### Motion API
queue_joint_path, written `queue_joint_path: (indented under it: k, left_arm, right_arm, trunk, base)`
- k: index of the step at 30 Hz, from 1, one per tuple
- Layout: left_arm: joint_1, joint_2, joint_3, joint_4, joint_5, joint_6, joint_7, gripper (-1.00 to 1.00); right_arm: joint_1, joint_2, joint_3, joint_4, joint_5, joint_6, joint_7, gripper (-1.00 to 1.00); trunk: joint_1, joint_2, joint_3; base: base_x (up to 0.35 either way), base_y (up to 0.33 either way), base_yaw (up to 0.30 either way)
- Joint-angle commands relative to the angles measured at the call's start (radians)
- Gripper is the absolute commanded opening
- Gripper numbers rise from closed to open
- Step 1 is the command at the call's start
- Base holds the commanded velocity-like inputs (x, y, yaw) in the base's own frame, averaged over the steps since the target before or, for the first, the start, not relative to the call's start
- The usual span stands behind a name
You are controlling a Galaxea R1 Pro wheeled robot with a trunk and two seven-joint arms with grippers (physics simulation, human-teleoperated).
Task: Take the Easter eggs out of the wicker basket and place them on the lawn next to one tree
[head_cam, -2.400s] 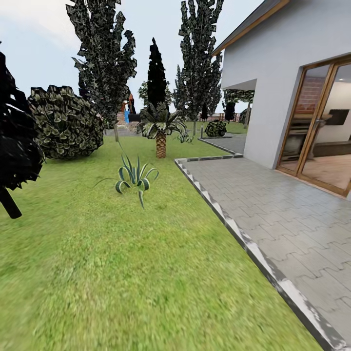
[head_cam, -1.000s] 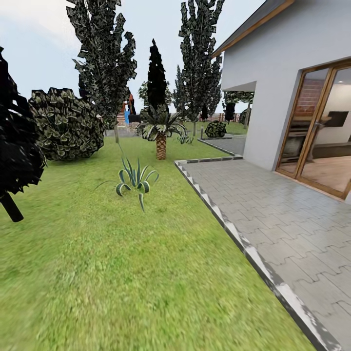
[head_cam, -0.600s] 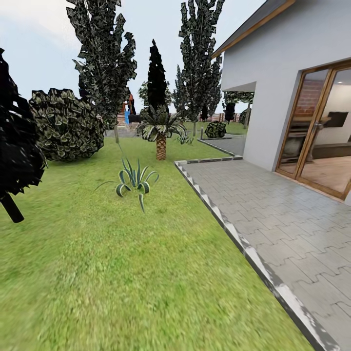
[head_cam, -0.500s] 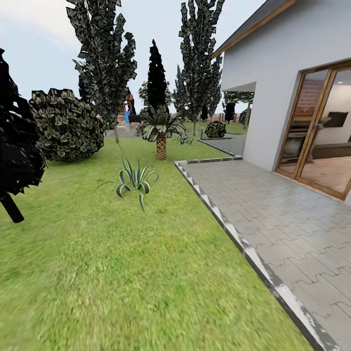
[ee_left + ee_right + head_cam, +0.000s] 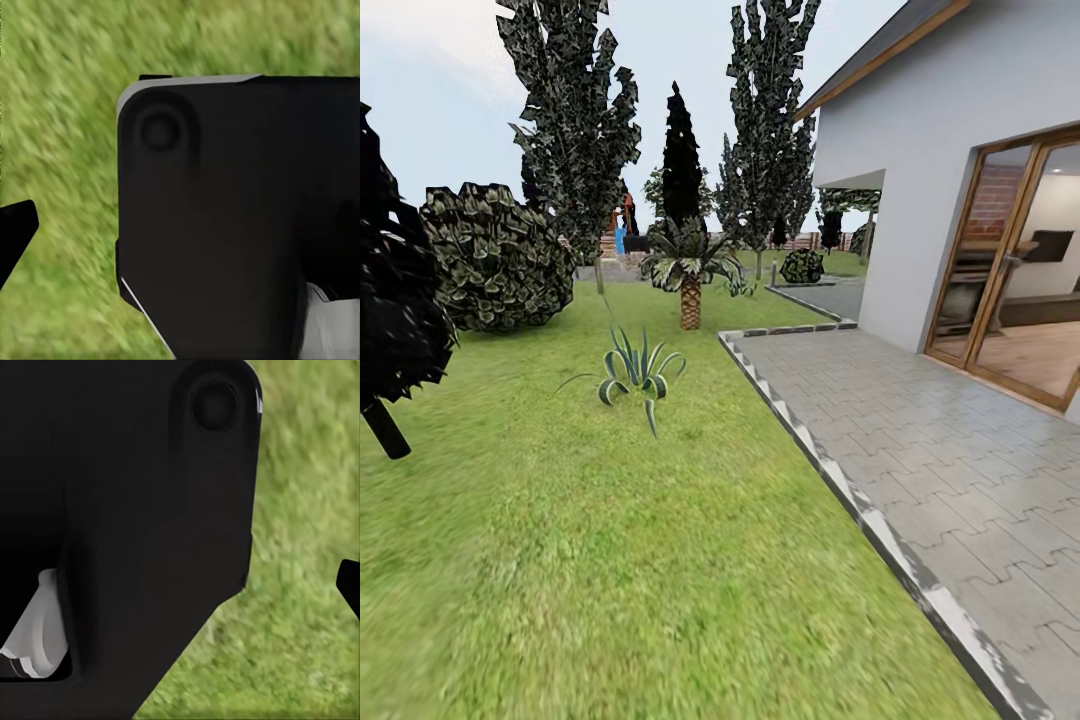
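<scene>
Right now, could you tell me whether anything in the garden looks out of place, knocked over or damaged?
Nothing stands out. The lawn is unbroken grass, the spiky striped plant and the short palm stand upright, and the paved patio lies flat beside the house. Nothing looks spilled or broken.

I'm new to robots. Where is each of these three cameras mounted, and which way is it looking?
Head view: on the robot's head, facing forward over the lawn, grey patio and house.
Left wrist view: on the left arm, facing down at grass past dark robot body.
Right wrist view: on the right arm, likewise: grass, dark robot body.
All three share the lawn.
</scene>
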State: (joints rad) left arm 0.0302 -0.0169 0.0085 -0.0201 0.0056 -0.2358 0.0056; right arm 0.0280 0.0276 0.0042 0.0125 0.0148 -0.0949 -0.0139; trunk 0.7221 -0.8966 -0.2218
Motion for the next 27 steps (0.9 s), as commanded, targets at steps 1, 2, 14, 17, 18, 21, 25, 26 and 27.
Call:
queue_joint_path:
  k: [1, 2, 14, 17, 18, 21, 25, 26, 27]
  left_arm:
    - [0.000, 0.000, 0.001, -0.001, 0.001, -0.002, 0.001, 1.00]
    - [0.000, -0.001, 0.001, -0.001, 0.001, -0.002, 0.001, 1.00]
    - [0.000, 0.000, 0.028, -0.002, 0.003, -0.006, 0.001, 1.00]
    - [0.000, 0.000, 0.044, -0.003, 0.002, -0.006, 0.001, 1.00]
    - [0.000, 0.000, 0.046, -0.003, 0.002, -0.006, 0.001, 1.00]
    - [0.000, 0.000, 0.050, -0.003, 0.002, -0.007, 0.001, 1.00]
    - [0.000, -0.001, 0.051, -0.003, 0.001, -0.006, 0.001, 1.00]
    - [0.000, -0.002, 0.051, -0.003, 0.001, -0.005, 0.001, 1.00]
    - [0.000, -0.003, 0.051, -0.003, 0.001, -0.005, 0.001, 1.00]
  right_arm:
    - [0.000, 0.000, 0.001, 0.001, 0.002, -0.005, -0.001, 1.00]
    - [0.000, -0.001, 0.002, 0.001, 0.003, -0.006, -0.001, 1.00]
    - [0.000, -0.002, 0.005, 0.001, 0.005, -0.007, -0.001, 1.00]
    - [0.000, -0.002, 0.005, 0.001, 0.005, -0.006, -0.001, 1.00]
    - [0.000, -0.003, 0.005, 0.001, 0.005, -0.006, -0.001, 1.00]
    - [0.000, -0.003, 0.004, 0.001, 0.002, -0.005, -0.001, 1.00]
    - [0.000, -0.002, 0.002, 0.001, 0.000, -0.005, -0.001, 1.00]
    - [0.000, -0.002, 0.003, 0.001, 0.000, -0.005, -0.001, 1.00]
    - [0.000, -0.002, 0.004, 0.001, 0.000, -0.005, -0.001, 1.00]
  trunk:
    - [-0.004, 0.007, 0.002]
    - [-0.008, 0.014, 0.006]
    - [-0.054, 0.098, 0.043]
    - [-0.065, 0.119, 0.053]
    - [-0.069, 0.126, 0.056]
    - [-0.080, 0.147, 0.065]
    - [-0.096, 0.175, 0.078]
    - [-0.100, 0.182, 0.081]
    - [-0.103, 0.189, 0.084]
  base:
    - [0.000, 0.000, 0.000]
    - [0.000, 0.000, 0.000]
    - [0.000, 0.000, 0.000]
    - [0.000, 0.000, 0.000]
    - [0.000, 0.000, 0.000]
    - [0.000, 0.000, 0.000]
    - [0.000, 0.000, 0.000]
    - [0.000, 0.000, 0.000]
    - [0.000, 0.000, 0.000]
